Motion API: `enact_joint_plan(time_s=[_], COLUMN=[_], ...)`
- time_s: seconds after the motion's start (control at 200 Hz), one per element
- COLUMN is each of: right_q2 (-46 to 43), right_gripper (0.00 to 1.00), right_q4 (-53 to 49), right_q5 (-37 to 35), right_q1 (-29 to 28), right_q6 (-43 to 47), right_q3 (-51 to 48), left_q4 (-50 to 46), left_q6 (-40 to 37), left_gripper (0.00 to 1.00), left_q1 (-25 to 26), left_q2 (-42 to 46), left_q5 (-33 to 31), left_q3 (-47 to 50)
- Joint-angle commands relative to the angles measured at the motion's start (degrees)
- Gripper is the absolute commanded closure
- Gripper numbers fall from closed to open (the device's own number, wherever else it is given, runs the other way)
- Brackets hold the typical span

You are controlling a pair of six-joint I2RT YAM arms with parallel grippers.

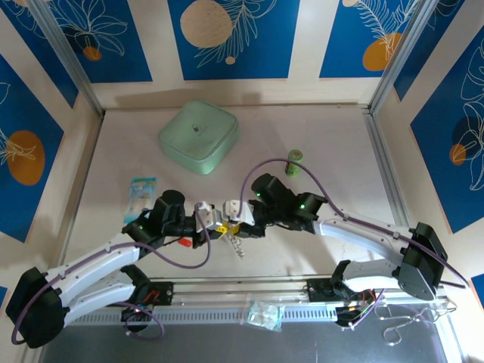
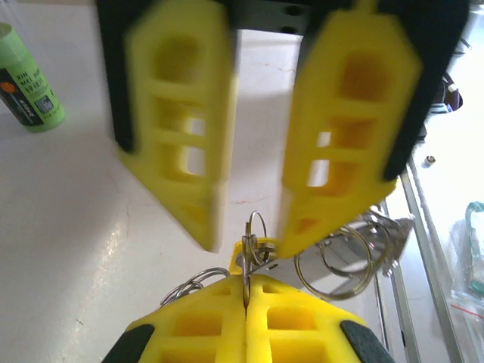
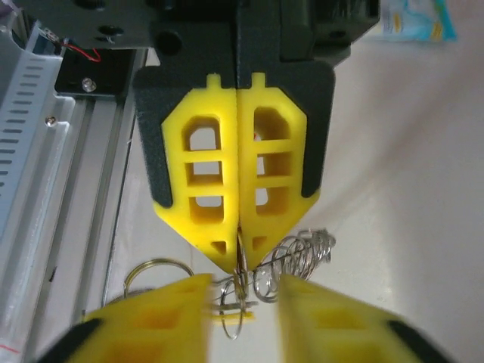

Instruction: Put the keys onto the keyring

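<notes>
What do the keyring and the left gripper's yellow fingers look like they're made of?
Keyring: thin silvery metal wire with a polished finish, judging by the bright glints along its loops. Fingers of the left gripper: matte yellow plastic, possibly printed, going by the flat dull colour and the latticed cut-outs. I can't tell whether it is hard or rubbery.

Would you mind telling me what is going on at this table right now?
Over the middle of the table, the left gripper is shut on a bunch of thin metal rings. The right gripper faces it nose to nose, its jaws open on either side of the bunch and gripping nothing.
</notes>
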State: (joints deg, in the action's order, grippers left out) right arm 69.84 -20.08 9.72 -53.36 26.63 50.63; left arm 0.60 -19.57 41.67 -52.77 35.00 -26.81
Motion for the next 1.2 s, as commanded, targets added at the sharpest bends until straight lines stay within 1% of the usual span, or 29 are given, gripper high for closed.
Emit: enact_joint_plan(time_s=[0.0, 0.055, 0.16, 0.24, 0.31, 0.48, 0.545, 0.62, 0.705, 0.765, 0.81, 0.9, 0.975, 1.195], right_q2=[-5.2, -6.2, -6.7, -6.6, -6.5, -6.5, -6.3, -6.0, -5.4, -5.1, -4.9, -5.0, -5.5, -6.4], right_gripper=[0.64, 0.63, 0.63, 0.66, 0.7, 0.85, 0.88, 0.88, 0.84, 0.84, 0.85, 0.93, 0.96, 0.97], right_q4=[8.2, 10.6, 13.4, 14.3, 14.5, 13.5, 12.8, 12.2, 12.0, 11.7, 11.6, 11.2, 11.4, 10.6], right_q5=[8.8, 10.2, 10.3, 10.1, 10.2, 10.2, 9.9, 9.9, 9.8, 9.7, 9.6, 9.6, 9.7, 9.8], right_q1=[3.1, 3.5, 3.6, 3.6, 3.6, 3.5, 3.6, 3.6, 3.6, 3.6, 3.6, 3.7, 3.9, 4.9], right_q6=[-6.4, -8.0, -10.4, -11.0, -11.2, -10.8, -10.6, -10.5, -10.5, -10.4, -10.3, -10.2, -10.4, -10.6], right_q3=[-5.6, -7.7, -9.9, -10.4, -10.5, -10.1, -9.8, -9.4, -9.0, -8.8, -8.6, -8.4, -8.5, -9.0], left_q4=[6.9, 8.8, 10.8, 11.0, 10.9, 11.0, 11.2, 11.6, 11.7, 11.7, 11.7, 11.6, 11.4, 11.8], left_q6=[1.3, 1.5, 1.9, 1.9, 1.9, 1.9, 2.1, 2.2, 2.3, 2.2, 2.3, 2.2, 2.1, 2.1], left_gripper=[1.0, 1.0, 1.0, 1.0, 1.0, 1.0, 1.0, 1.0, 1.0, 1.0, 1.0, 1.0, 1.0, 1.0], left_q1=[0.6, 0.6, 0.6, 0.6, 0.6, 0.6, 0.6, 0.6, 0.6, 0.6, 0.6, 0.6, 0.5, 0.6], left_q2=[2.1, 2.6, 2.9, 2.8, 2.7, 2.8, 2.8, 2.8, 2.7, 2.7, 2.8, 2.9, 2.9, 3.1], left_q5=[2.3, 2.6, 3.3, 3.8, 3.8, 3.8, 3.8, 3.9, 4.0, 4.1, 4.1, 4.1, 4.1, 4.4], left_q3=[1.5, 2.5, 3.6, 3.9, 3.9, 4.0, 4.0, 4.0, 4.0, 4.0, 4.0, 4.0, 4.0, 4.1])
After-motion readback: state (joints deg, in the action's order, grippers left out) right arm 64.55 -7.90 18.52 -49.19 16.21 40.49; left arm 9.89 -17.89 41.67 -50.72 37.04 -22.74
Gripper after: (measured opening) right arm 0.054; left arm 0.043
